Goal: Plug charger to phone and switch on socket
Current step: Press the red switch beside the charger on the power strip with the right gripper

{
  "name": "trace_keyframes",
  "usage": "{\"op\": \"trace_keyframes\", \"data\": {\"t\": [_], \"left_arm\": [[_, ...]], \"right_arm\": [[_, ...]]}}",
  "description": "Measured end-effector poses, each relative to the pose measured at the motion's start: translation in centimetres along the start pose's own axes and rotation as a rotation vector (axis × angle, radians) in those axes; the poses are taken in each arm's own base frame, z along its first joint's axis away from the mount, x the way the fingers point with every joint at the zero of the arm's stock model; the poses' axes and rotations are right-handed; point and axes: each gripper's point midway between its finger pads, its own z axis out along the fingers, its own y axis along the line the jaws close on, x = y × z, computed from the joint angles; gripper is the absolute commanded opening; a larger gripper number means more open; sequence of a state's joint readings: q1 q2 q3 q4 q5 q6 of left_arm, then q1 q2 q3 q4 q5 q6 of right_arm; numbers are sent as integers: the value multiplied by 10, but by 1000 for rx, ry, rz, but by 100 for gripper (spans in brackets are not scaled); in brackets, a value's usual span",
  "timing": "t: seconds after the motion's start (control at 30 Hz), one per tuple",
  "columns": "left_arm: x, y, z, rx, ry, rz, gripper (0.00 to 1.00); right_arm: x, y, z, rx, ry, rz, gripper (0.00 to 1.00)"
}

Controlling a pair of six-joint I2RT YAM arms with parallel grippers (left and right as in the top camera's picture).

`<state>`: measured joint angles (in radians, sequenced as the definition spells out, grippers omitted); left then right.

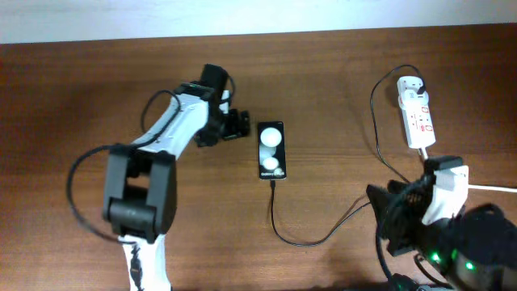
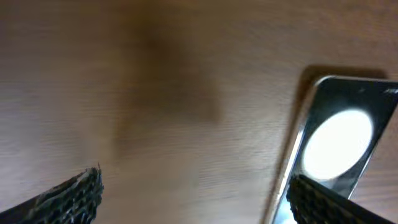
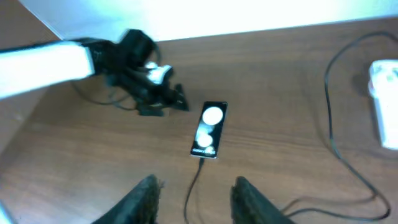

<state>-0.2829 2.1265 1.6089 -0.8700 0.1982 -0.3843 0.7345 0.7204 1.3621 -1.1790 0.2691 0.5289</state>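
The black phone point(image 1: 271, 150) lies mid-table with two white spots; it also shows in the left wrist view point(image 2: 339, 143) and the right wrist view point(image 3: 208, 129). The thin black charger cable point(image 1: 303, 239) runs from the phone's near end, where its tip sits, across to the white socket strip point(image 1: 417, 113) at the far right, seen too in the right wrist view point(image 3: 387, 99). My left gripper point(image 1: 241, 125) is open and empty just left of the phone point(image 2: 193, 199). My right gripper point(image 3: 196, 199) is closing and empty, low at the right front, with the cable between its fingers' view.
A thick white cord point(image 1: 493, 188) leaves the strip toward the right edge. The table's far edge meets a pale wall point(image 1: 258, 16). The right arm's body point(image 1: 436, 226) fills the front right corner.
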Motion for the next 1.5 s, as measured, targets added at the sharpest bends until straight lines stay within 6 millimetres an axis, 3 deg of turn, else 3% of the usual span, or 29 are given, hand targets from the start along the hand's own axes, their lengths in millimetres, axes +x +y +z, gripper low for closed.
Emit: {"op": "trace_keyframes", "data": {"t": [0.07,0.1,0.2,0.3,0.37,0.5,0.6,0.7,0.83,0.97,1.07,1.13,1.2,1.27,1.4,1.5], "left_arm": [[-1,7,-39,-36,-52,1,99],[-1,5,-78,-48,-122,17,99],[10,3,-151,-64,-250,40,99],[28,11,-208,-98,-355,42,99],[45,21,-252,-133,-454,37,99],[98,54,-309,-236,-539,12,99],[125,68,-323,-271,-537,6,99],[130,71,-322,-285,-522,5,99],[130,72,-322,-289,-523,4,99],[132,72,-325,-285,-533,4,99],[144,73,-342,-258,-596,2,99],[158,75,-359,-228,-665,-1,99],[172,78,-374,-202,-728,-5,99],[189,92,-394,-201,-815,-65,99],[229,119,-427,-227,-991,-201,99],[259,126,-436,-229,-1066,-238,99]], "right_arm": [[3,-3,13,54,33,-16,19],[7,-8,23,104,67,-16,15],[19,-20,43,225,142,18,4],[35,-35,63,383,217,82,4],[40,-46,66,465,228,136,4],[35,-91,76,682,215,299,4],[36,-140,83,875,241,415,4],[42,-185,93,999,289,550,4],[50,-225,118,975,372,677,4],[59,-287,128,1023,411,790,4],[45,-325,143,998,419,832,4],[33,-340,158,980,425,832,4],[17,-359,188,941,423,814,4],[13,-374,212,920,413,811,4],[24,-396,255,865,389,818,4],[30,-405,273,839,380,821,4]]}}
